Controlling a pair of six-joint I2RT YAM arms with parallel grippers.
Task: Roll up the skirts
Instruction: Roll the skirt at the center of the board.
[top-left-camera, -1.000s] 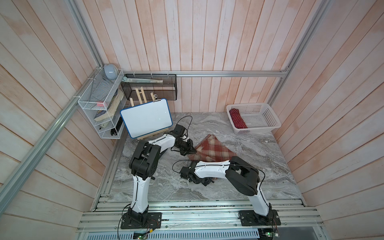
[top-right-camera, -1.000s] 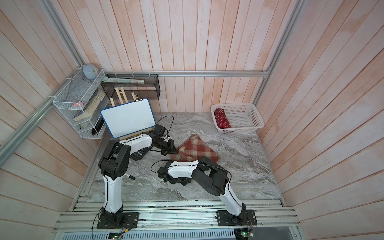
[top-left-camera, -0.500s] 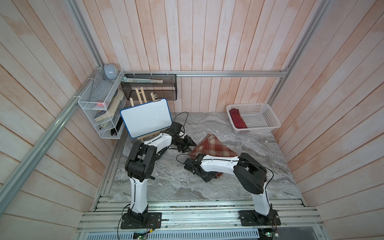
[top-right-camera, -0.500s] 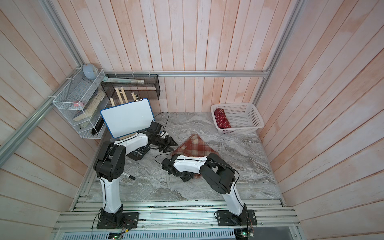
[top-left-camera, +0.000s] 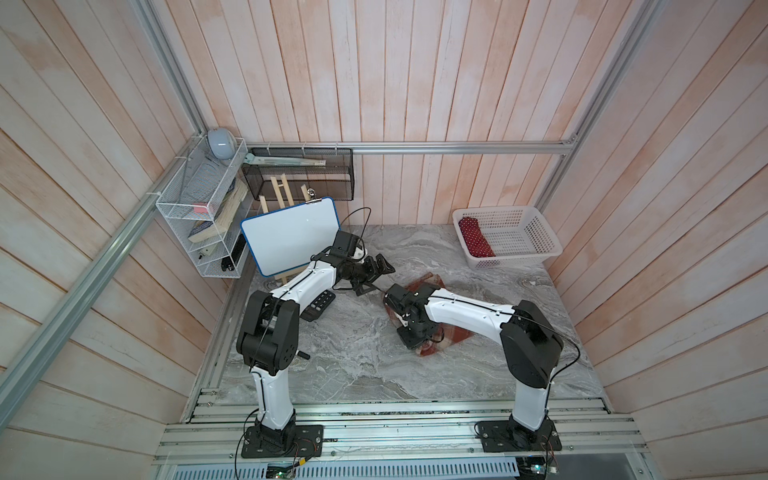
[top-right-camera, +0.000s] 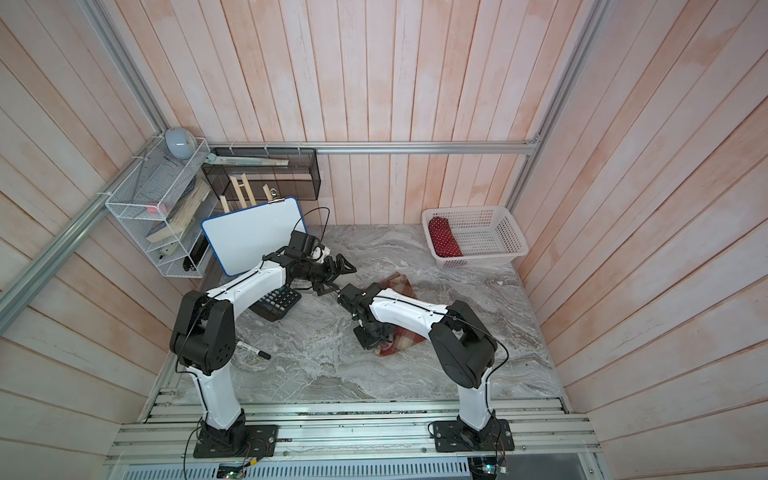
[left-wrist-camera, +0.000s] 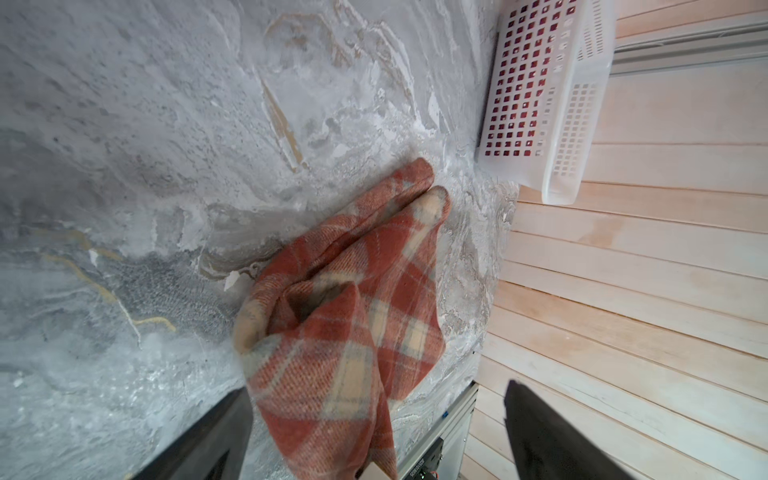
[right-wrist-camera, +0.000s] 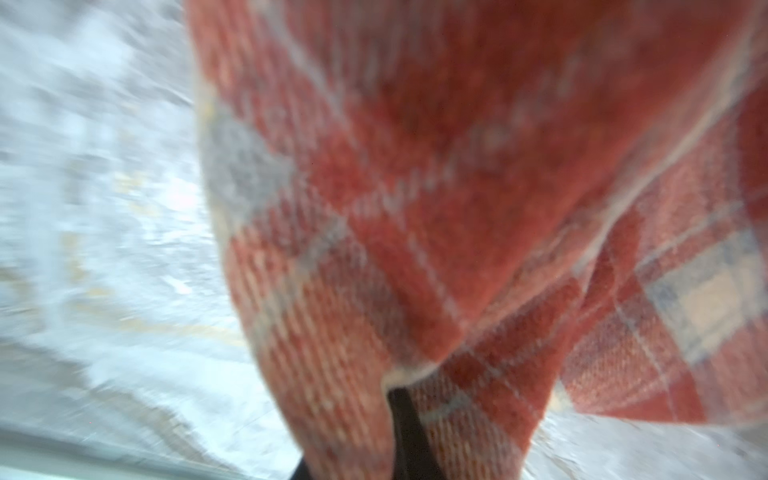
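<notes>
Here, both top views look down on a grey marble table (top-left-camera: 353, 365) inside a wood-panelled booth, with two white and black robot arms mounted at its near edge.

At the far left, a white wire rack (top-left-camera: 199, 216) hangs on the wall, and a whiteboard (top-left-camera: 286, 232) leans on a small easel beside it. A black calculator (top-right-camera: 277, 302) lies on the table under the left arm, and a black marker (top-right-camera: 255, 352) lies nearer the front.

The left arm reaches toward the middle of the table. The left claw (top-left-camera: 376, 279) has its two fingers spread wide and holds nothing. It hangs above the table, up and to the left of the plaid skirt (top-left-camera: 453, 336), and does not touch the cloth. From the left wrist camera, the dark fingers (left-wrist-camera: 208, 440) stand well apart, with the skirt lying crumpled and folded over itself beyond them.

The skirt, thick rust-red, cream and tan check, lies on the table near its middle, between the two arms and partly hidden under the right arm.

The right arm stretches leftward, low over the skirt. The right claw (top-left-camera: 411, 341) points down at the skirt's near edge, and its jaws look closed on a fold of the cloth. The right wrist camera is blurred and filled with plaid, with a thin sliver of dark finger (right-wrist-camera: 401, 419) showing where the fabric bunches.

At the far right, in the back corner, a white plastic basket (top-left-camera: 536, 249) holds a roll of dark red dotted cloth (top-left-camera: 476, 237) against its left wall.
</notes>
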